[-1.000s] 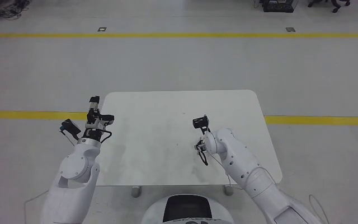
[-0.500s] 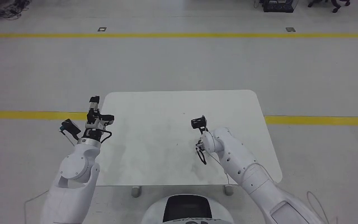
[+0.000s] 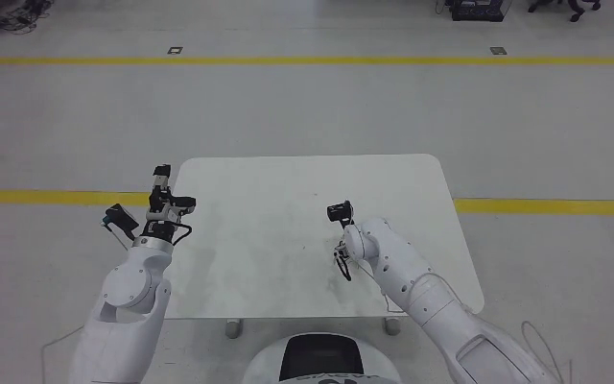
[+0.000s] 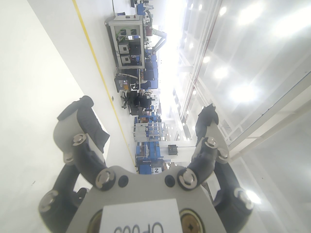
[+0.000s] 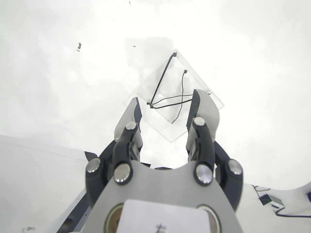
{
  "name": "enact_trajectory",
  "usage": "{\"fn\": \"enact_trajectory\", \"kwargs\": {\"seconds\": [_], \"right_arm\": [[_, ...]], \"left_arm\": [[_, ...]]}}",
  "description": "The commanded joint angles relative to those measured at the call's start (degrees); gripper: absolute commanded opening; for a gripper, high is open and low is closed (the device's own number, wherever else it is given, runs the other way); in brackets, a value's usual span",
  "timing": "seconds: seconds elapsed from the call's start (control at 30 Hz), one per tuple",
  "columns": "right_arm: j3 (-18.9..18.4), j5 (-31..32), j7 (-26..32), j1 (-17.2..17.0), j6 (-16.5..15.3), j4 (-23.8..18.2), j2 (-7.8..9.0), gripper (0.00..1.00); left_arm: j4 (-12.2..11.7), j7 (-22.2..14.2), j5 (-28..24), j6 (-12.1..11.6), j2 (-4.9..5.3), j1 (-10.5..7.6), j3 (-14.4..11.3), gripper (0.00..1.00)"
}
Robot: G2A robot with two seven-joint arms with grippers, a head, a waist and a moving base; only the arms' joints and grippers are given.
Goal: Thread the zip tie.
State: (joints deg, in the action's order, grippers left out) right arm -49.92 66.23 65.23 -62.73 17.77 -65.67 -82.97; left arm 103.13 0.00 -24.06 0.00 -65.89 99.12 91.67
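Hovering at the left edge of the worktop (image 3: 269, 192) in the top view, left gripper (image 4: 145, 105) has its fingers spread wide. Right of centre, right gripper (image 5: 166, 96) hangs, fingers apart, above a clear tray (image 5: 167, 129) holding black zip ties (image 5: 163, 78).

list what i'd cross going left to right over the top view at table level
left gripper, open, at the left edge → table, its bare middle → right gripper, open, over the right half
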Motion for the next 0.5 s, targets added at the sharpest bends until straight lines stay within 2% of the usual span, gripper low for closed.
{"fn": "enact_trajectory", "kwargs": {"seconds": [0.0,0.47], "right_arm": [[0.17,0.02,-0.27,0.18,0.18,0.61,-0.14,0.45],[1.6,-0.46,-2.66,1.64,1.09,5.23,-1.46,0.44]], "left_arm": [[0.0,0.0,0.0,0.0,0.0,0.0,0.0,1.0],[0.0,0.0,0.0,0.0,0.0,0.0,0.0,1.0]]}}
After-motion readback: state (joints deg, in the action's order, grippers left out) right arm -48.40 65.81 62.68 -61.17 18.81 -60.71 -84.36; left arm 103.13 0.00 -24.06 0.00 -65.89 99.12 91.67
